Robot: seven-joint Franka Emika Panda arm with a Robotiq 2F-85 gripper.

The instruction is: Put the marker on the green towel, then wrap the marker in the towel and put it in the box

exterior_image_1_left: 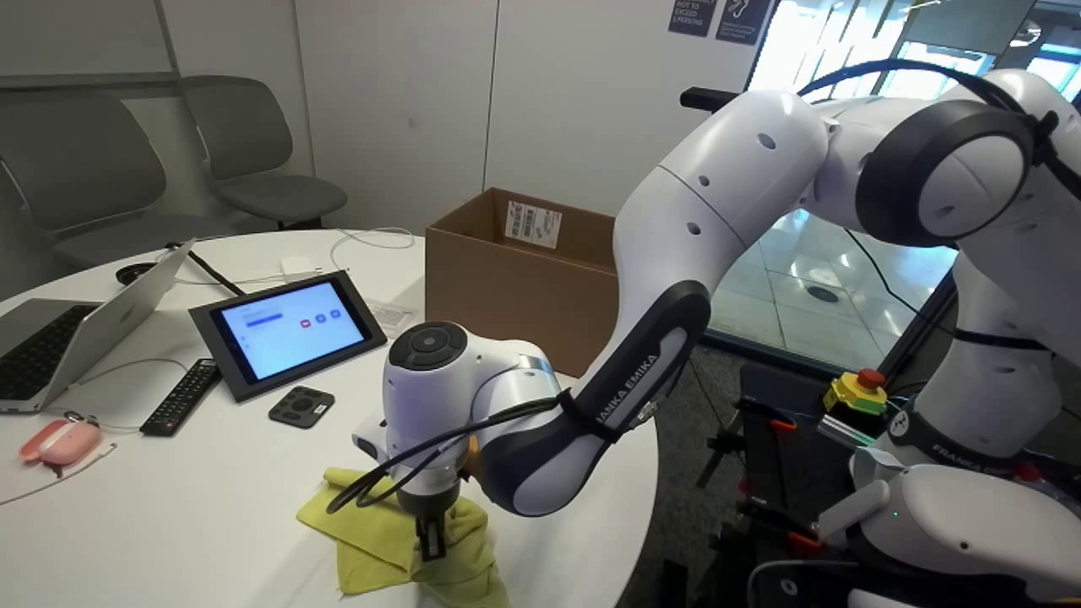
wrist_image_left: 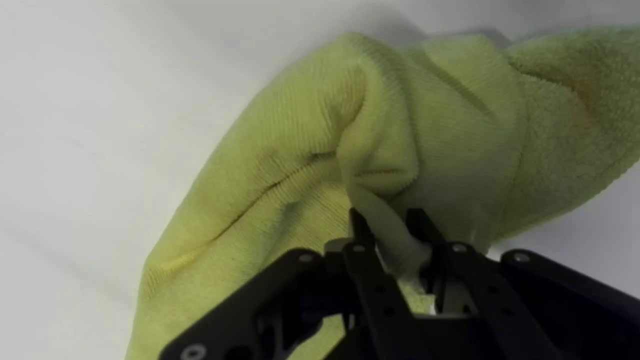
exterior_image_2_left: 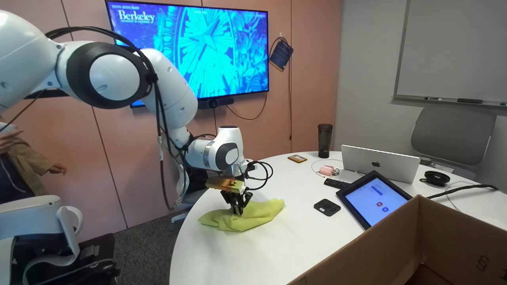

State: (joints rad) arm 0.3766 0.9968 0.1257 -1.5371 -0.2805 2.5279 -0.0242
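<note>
The green towel [exterior_image_1_left: 372, 536] lies folded and bunched on the white table near its rim; it also shows in the other exterior view [exterior_image_2_left: 263, 213] and fills much of the wrist view [wrist_image_left: 280, 135]. My gripper [exterior_image_1_left: 432, 551] points down into the towel, and it shows there in both exterior views [exterior_image_2_left: 238, 211]. In the wrist view the fingers [wrist_image_left: 385, 215] are close together with a raised fold of towel pinched between them. The marker is not visible. The cardboard box [exterior_image_1_left: 515, 295] stands open on the table; its walls also show in an exterior view [exterior_image_2_left: 376, 253].
A tablet on a stand [exterior_image_1_left: 291, 329] is between the towel and the laptop [exterior_image_1_left: 110, 329]. A black puck-like device [exterior_image_1_left: 301, 407], a remote [exterior_image_1_left: 181, 397] and a pink earbud case [exterior_image_1_left: 67, 442] lie nearby. A dark tumbler [exterior_image_2_left: 324, 140] stands at the table's far side.
</note>
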